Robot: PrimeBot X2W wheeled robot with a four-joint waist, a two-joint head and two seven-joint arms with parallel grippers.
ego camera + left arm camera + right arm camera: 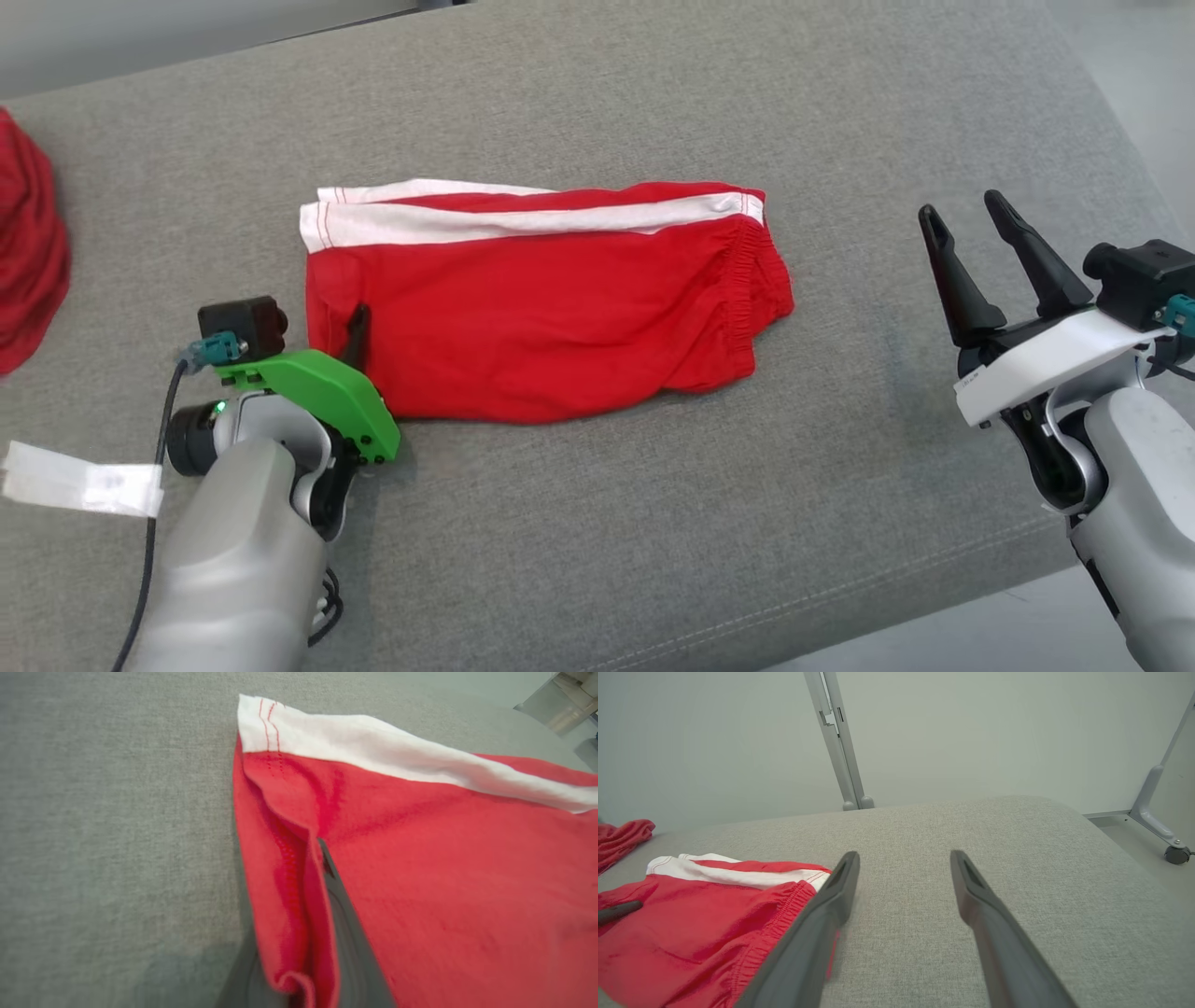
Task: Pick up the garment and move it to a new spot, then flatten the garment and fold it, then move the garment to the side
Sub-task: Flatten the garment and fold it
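The garment (541, 299) is a pair of red shorts with a white side stripe, folded and lying flat in the middle of the grey cushion. My left gripper (357, 329) is at its near left hem, shut on the garment; one dark finger lies on top of the cloth. In the left wrist view the red hem (285, 877) is pinched between the two fingers (348, 933), with the white stripe beyond. My right gripper (966, 224) hovers open to the right of the elastic waistband (780, 910), apart from the cloth, with nothing between its fingers (831, 896).
The grey cushion (653, 523) has its front edge close to me and its right edge past my right arm. Another red cloth (28, 252) lies at the far left edge. A metal frame leg (836, 737) stands behind the cushion.
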